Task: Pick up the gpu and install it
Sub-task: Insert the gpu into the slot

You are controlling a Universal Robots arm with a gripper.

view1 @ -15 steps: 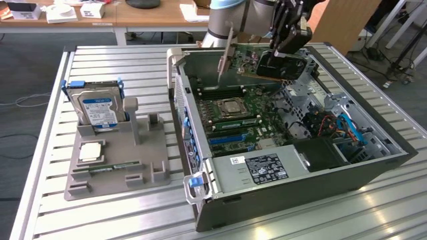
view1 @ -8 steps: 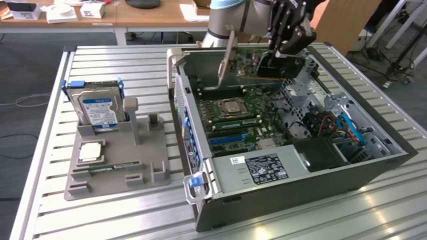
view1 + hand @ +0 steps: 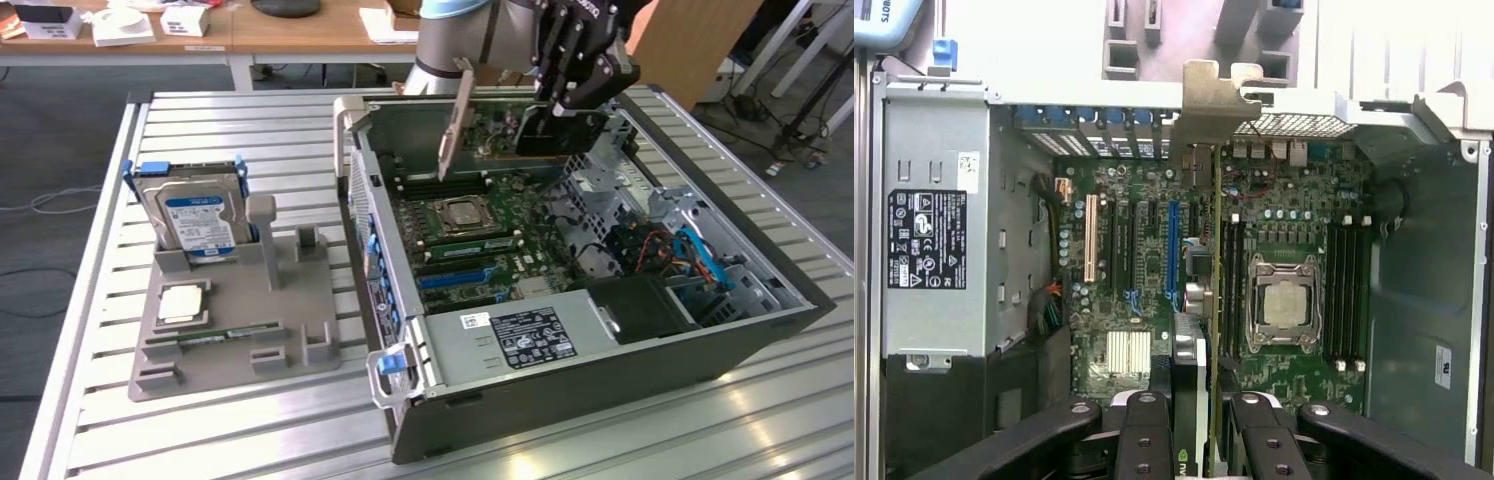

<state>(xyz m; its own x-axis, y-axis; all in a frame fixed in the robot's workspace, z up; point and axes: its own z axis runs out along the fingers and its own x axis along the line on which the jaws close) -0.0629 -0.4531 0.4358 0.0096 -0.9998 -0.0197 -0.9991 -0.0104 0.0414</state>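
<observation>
The gpu (image 3: 497, 140) hangs upright over the open computer case (image 3: 601, 370), above the motherboard (image 3: 467, 230). Its silver end bracket (image 3: 461, 115) points toward the case's rear wall. My gripper (image 3: 561, 120) is shut on the card's far end from above. In the wrist view the gpu (image 3: 1202, 300) is seen edge-on between my black fingers (image 3: 1144, 430), and my gripper (image 3: 1194, 415) is clamped on it. The bracket (image 3: 1209, 100) has not reached the rear slot openings. The card floats between the blue slot (image 3: 1173, 250) and the processor socket (image 3: 1284, 300); whether it touches a slot I cannot tell.
A grey fixture (image 3: 300, 290) on the slatted table at the exterior view's left holds a hard drive (image 3: 198, 215), a processor chip (image 3: 180, 303) and a RAM stick (image 3: 220, 337). The power supply (image 3: 514, 335) sits at the case's near end, with cables and a drive cage beside it.
</observation>
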